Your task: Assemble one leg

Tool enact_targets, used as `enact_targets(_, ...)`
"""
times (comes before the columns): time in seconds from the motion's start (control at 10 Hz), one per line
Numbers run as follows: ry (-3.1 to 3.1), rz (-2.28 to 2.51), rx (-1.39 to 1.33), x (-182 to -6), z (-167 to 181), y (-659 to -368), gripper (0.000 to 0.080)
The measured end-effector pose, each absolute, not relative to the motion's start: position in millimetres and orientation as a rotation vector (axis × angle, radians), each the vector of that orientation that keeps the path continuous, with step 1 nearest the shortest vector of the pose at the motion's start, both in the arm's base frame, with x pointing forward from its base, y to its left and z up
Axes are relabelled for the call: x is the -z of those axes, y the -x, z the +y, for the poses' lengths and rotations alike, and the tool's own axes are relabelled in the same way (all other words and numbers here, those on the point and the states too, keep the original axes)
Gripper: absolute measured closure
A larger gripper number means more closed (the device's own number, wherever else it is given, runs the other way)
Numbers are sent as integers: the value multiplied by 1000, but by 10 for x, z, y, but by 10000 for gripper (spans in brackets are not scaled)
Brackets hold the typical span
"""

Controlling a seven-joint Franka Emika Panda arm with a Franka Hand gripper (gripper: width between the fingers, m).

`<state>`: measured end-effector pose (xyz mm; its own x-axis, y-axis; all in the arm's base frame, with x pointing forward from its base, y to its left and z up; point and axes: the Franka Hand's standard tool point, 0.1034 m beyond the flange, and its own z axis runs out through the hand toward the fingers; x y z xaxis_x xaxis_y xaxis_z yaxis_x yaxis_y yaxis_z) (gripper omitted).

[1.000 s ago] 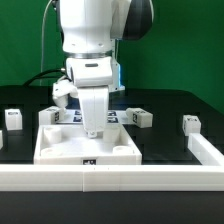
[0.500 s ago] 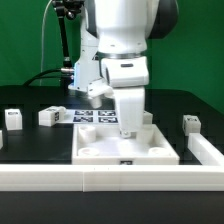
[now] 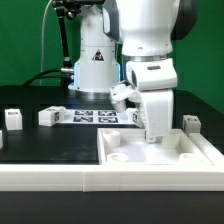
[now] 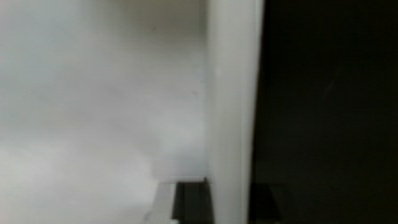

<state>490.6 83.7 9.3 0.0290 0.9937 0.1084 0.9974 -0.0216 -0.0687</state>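
My gripper (image 3: 153,136) is shut on the far rim of the wide white square panel (image 3: 160,152), which lies flat on the black table at the exterior view's right. In the wrist view the panel's rim (image 4: 231,100) runs between my two dark fingertips (image 4: 192,205), with my gripper (image 4: 228,206) clamped across it. Small white legs with marker tags stand loose on the table: one at the far left (image 3: 13,118), one beside it (image 3: 49,116), and one at the right (image 3: 190,123). Another is mostly hidden behind my gripper.
The marker board (image 3: 95,115) lies flat at the back middle. A white barrier (image 3: 60,178) runs along the table's front edge and turns back along the right side (image 3: 212,150), close to the panel. The arm's base (image 3: 95,60) stands behind.
My gripper has slid the white panel from the middle of the table to the exterior view's right, up near the right barrier. The loose legs have not moved.
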Motion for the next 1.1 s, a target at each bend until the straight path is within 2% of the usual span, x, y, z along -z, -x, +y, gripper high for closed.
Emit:
enact_targets(0.3, 2155, -2104, 34, -93, 850, -4903, 735)
enact_targets(0.4, 2156, -2103, 34, -93, 847, -4903, 676)
enact_targets(0.5, 2156, -2103, 34, -92, 846, -4903, 511)
enact_targets(0.6, 2156, -2103, 34, -92, 844, -4902, 511)
enact_targets(0.7, 2156, -2103, 33, -91, 843, -4902, 329)
enact_targets(0.8, 2156, -2103, 33, -91, 842, -4902, 209)
enact_targets(0.9, 2157, -2102, 33, -91, 841, -4902, 209)
enact_targets(1.0, 2157, -2102, 33, -91, 840, -4902, 162)
enact_targets(1.1, 2157, -2102, 33, -91, 839, -4902, 152)
